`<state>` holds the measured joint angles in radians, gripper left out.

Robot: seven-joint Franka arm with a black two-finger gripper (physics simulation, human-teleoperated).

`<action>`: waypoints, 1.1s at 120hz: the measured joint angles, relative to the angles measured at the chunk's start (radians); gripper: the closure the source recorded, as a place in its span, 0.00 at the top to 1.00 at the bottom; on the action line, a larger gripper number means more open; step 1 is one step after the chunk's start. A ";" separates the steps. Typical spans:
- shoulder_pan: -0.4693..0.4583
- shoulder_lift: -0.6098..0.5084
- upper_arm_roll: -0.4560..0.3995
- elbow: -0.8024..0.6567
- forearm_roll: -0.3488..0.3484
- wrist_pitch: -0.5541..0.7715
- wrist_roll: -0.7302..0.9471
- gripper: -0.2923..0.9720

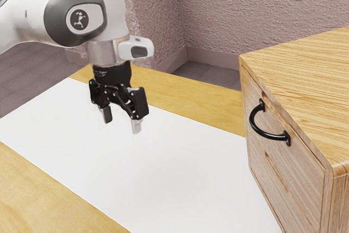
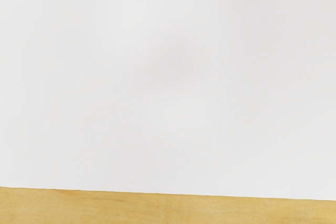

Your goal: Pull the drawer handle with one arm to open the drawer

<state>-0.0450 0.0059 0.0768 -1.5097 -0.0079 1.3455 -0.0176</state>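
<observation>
Above the white mat [image 1: 163,178], the gripper [image 1: 121,119] hangs w/ fingers spread and nothing between them, tips pointing down; under the hand the wrist view gives the mat and a strip of the wooden table [image 2: 157,208]. Well apart, toward the exterior view's right, the black drawer handle [image 1: 267,125] sits on the upper drawer [image 1: 272,119] of the wooden cabinet [image 1: 305,80], whose front looks flush, i.e. not yet opened. The step in hand is prob. the approach: the next move needs the hand carried across, the fingers turned toward the cabinet front, then closed around the handle bar before any pull.
</observation>
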 joint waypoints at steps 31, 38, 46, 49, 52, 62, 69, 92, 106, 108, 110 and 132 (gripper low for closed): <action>0.047 -0.069 -0.005 0.073 -0.004 0.091 -0.006 0.77; 0.108 -0.088 -0.019 0.096 -0.028 0.098 -0.013 0.77; 0.154 -0.077 -0.032 0.102 -0.076 0.105 -0.058 0.77; 0.156 -0.067 -0.037 0.101 -0.088 0.110 -0.083 0.77; 0.152 -0.057 -0.042 0.100 -0.096 0.116 -0.112 0.77; 0.110 -0.030 -0.050 0.094 -0.111 0.139 -0.214 0.77; 0.076 -0.013 -0.052 0.091 -0.118 0.160 -0.278 0.77; -0.033 0.014 -0.051 0.088 -0.142 0.233 -0.447 0.77; -0.088 -0.091 -0.052 -0.094 -0.164 0.362 -0.525 0.77; -0.091 -0.102 -0.052 -0.114 -0.166 0.384 -0.535 0.77; -0.093 -0.113 -0.052 -0.133 -0.167 0.405 -0.545 0.77; -0.122 -0.183 -0.054 -0.249 -0.205 0.596 -0.638 0.77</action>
<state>-0.1666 -0.1766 0.0225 -1.7586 -0.2126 1.9410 -0.6559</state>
